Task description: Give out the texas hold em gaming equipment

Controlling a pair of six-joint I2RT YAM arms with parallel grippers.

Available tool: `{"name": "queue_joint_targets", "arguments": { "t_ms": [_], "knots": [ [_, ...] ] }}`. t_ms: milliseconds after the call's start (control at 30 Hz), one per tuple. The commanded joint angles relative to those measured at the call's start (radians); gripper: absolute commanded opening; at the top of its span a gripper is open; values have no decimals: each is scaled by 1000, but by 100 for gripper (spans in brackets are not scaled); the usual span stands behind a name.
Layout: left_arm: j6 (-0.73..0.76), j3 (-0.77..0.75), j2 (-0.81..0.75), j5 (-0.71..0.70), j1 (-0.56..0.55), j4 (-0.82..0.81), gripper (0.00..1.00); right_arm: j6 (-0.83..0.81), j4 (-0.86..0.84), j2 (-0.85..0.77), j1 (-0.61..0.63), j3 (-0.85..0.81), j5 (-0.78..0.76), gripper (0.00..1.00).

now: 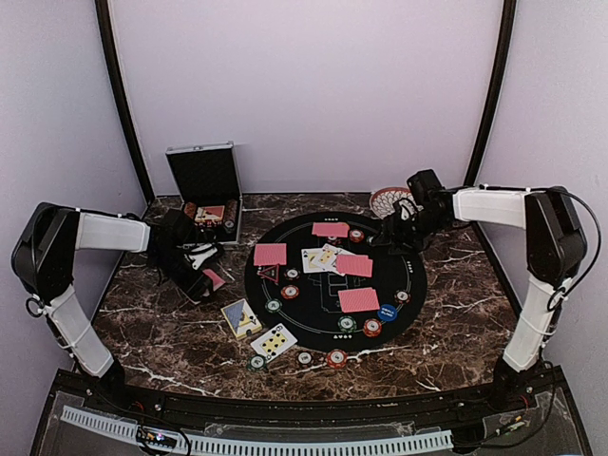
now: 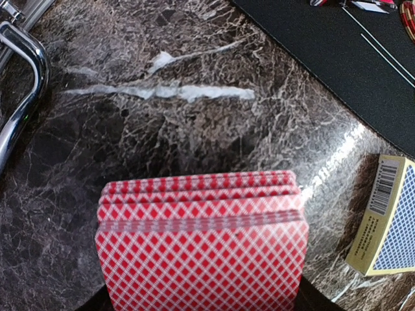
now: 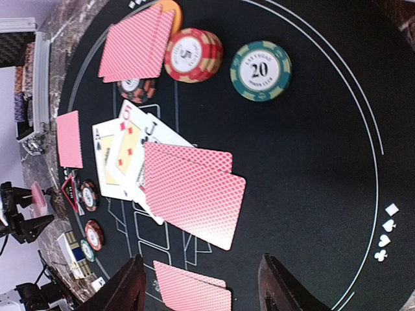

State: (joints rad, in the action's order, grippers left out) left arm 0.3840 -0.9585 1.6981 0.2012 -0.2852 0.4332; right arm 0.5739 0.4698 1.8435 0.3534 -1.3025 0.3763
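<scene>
Left jaws were open around my stack of red-backed playing cards [image 2: 201,253], my right jaws gaped empty over the half-dealt round black mat [image 3: 311,162], so dealing seemed unfinished.

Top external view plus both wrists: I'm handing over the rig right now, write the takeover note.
Left gripper: open around the red-backed deck, beside the mat's left edge.
Right gripper: open, empty, above the black mat.
Done: four face-down hands and face-up cards on the mat, chips around them.
Left: probably more dealing. Chips appear to sit in the open silver case. Stray cards lie face up off the mat.
</scene>
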Motion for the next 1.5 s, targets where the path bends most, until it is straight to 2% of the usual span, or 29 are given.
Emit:
{"name": "queue_joint_targets", "arguments": {
  "t_ms": [0,67,133,200,467,500,567,600,700,833,933,1000,1100,1200,1333,1467],
  "knots": [
    [-27,6,-2,24,-1,-24,69,2,-1,-53,-5,-30,-11,62],
    [-27,9,-4,22,-2,-22,80,4,0,-61,-6,-32,-11,63],
    [-27,14,-11,17,-2,-18,95,6,-3,-71,-5,-31,-13,64],
    [-30,15,-19,10,-2,-17,98,9,-6,-81,-5,-27,-17,65],
    [-40,-24,-63,-10,-2,33,99,17,-7,-135,-5,-1,-36,70],
    [-40,-34,-68,-14,-2,46,99,17,-7,-145,-6,5,-51,73],
    [-41,-92,-74,-38,-2,87,99,8,-5,-169,-5,17,-93,91],
    [-38,-105,-78,-63,-1,106,99,-1,-6,-180,-6,24,-133,98],
    [-37,-145,-125,-119,3,102,99,-18,-21,-220,-7,56,-246,99],
    [-45,-168,-202,-152,16,60,99,-23,-83,-308,-13,135,-477,99],
    [-67,-135,-259,-161,55,-58,99,-15,-146,-382,-25,213,-711,99],
    [-90,-81,-306,-148,102,-164,99,-51,-256,-431,-33,296,-813,99],
    [-128,28,-336,-36,213,-351,99,-90,-473,-510,-35,465,-1046,98],
    [-175,159,-378,34,264,-521,99,-163,-637,-516,-38,591,-1266,99],
    [-215,289,-365,44,281,-722,99,-136,-689,-494,-81,642,-1323,99],
    [-229,414,-335,24,282,-1002,99,-244,-979,-500,-110,785,-1345,99]
  ]
}}
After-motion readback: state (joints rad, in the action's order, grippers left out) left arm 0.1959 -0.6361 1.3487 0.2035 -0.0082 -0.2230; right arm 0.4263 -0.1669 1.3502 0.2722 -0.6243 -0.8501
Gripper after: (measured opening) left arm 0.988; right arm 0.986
